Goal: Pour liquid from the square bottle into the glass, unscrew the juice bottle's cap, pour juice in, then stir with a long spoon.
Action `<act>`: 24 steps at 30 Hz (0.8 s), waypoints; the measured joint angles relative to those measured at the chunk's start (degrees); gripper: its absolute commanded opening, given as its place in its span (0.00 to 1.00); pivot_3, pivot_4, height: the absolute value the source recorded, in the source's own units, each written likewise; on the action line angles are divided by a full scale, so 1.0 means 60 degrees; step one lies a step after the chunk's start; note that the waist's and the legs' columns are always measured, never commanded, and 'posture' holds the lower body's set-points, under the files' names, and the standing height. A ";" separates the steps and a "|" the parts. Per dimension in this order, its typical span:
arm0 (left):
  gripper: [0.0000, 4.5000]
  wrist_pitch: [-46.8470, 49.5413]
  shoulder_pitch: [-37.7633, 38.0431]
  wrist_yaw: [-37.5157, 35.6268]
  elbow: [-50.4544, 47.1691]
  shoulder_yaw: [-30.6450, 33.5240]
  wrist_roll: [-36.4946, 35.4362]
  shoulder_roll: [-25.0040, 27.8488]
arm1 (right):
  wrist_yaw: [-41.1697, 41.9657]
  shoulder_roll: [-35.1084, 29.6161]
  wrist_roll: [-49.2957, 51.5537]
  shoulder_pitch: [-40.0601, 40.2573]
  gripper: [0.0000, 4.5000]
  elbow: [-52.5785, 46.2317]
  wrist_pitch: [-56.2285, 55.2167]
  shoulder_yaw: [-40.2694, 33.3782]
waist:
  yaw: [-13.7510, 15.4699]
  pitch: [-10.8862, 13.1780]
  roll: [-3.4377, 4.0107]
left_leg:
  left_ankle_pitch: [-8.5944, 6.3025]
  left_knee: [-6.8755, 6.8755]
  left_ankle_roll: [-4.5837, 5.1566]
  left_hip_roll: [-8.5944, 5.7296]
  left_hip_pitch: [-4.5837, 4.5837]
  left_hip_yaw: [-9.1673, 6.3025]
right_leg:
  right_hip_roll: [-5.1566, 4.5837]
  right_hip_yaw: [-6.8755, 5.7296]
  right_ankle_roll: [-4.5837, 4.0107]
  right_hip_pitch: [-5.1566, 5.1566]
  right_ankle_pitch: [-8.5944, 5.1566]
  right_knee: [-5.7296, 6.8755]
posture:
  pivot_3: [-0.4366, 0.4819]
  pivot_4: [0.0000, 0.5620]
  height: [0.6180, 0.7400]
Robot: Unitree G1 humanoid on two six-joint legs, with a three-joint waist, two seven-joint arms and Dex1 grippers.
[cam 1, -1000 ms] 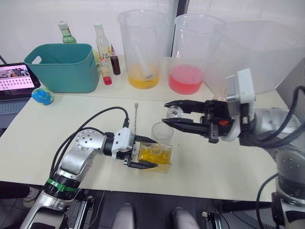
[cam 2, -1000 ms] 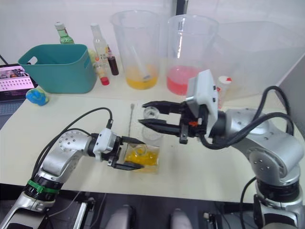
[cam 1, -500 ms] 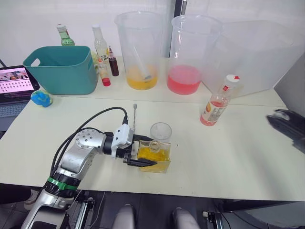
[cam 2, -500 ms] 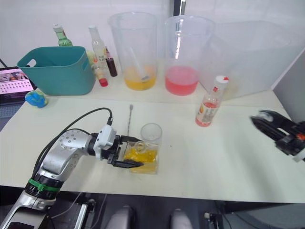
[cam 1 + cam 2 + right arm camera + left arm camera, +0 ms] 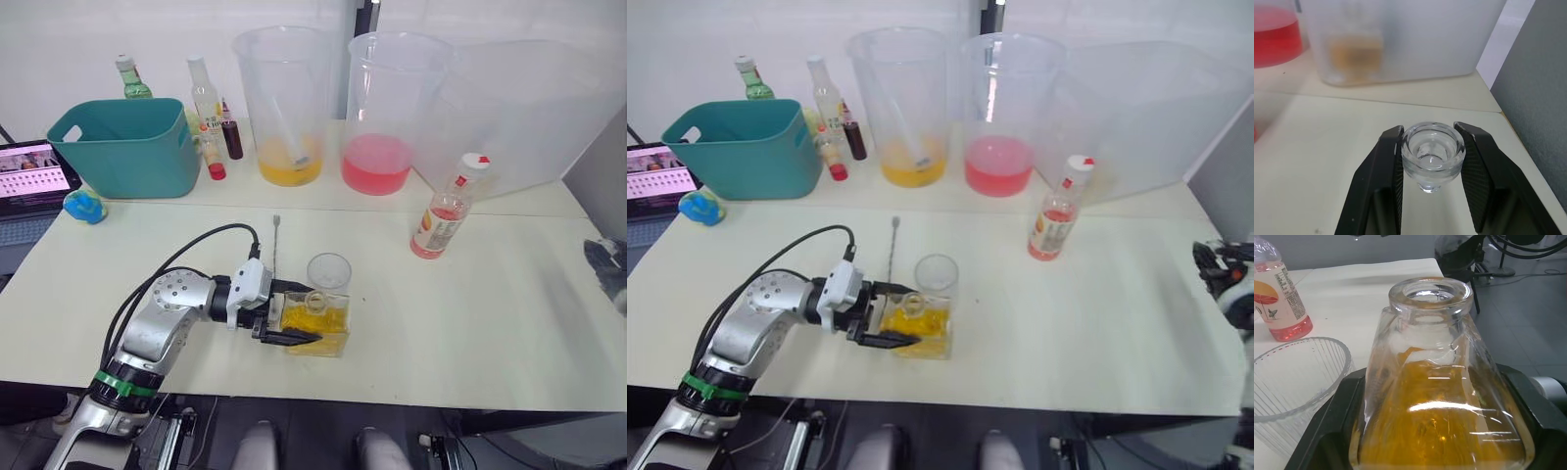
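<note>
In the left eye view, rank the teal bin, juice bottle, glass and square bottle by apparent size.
1. Teal bin
2. Juice bottle, farther back, so unsure against the next
3. Square bottle
4. Glass

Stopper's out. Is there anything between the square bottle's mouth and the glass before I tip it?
Nothing visible. The left gripper holds the square bottle, mouth open, directly beside the glass. The long spoon lies off to the side; the right gripper holds the stopper far away.

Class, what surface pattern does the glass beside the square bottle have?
The glass has fine vertical ribbing; clearest in the left wrist view.
</note>
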 measured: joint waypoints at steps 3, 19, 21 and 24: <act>0.62 0.0080 0.0137 0.0125 -0.0178 0.0064 0.0001 0.0019 | -0.0715 0.0845 -0.0285 -0.0557 0.25 0.0191 -0.0009 0.0666 | -0.0019 0.0000 0.0008 | 0.0000 -0.0002 0.0000 -0.0001 0.0002 -0.0001 | -0.0001 0.0000 0.0000 -0.0001 0.0000 0.0005 | 0.48 0.27 0.90; 0.62 0.0098 0.0707 0.0549 -0.0722 0.0283 -0.0018 0.0102 | -0.3718 0.2517 -0.1018 -0.1720 0.25 0.2062 -0.0780 0.1112 | -0.0047 0.0000 0.0017 | -0.0001 -0.0012 0.0001 -0.0001 0.0011 0.0001 | -0.0002 0.0006 -0.0002 -0.0001 0.0000 0.0005 | 0.48 0.27 0.90; 0.62 0.0098 0.0706 0.0556 -0.0725 0.0282 -0.0019 0.0102 | -0.3745 0.2645 -0.0867 -0.1763 0.25 0.2246 -0.0989 0.1003 | -0.0048 0.0000 0.0017 | -0.0001 -0.0012 0.0001 -0.0002 0.0011 0.0001 | -0.0002 0.0007 -0.0001 -0.0001 0.0000 0.0004 | 0.48 0.27 0.90; 0.62 0.0140 0.0676 0.0591 -0.0723 0.0286 -0.0018 0.0103 | -0.3765 0.2865 -0.0627 -0.1760 0.25 0.2307 -0.1233 0.0767 | -0.0047 0.0000 0.0017 | -0.0001 -0.0012 0.0001 -0.0001 0.0012 0.0001 | -0.0002 0.0006 -0.0001 0.0001 0.0000 0.0005 | 0.48 0.27 0.90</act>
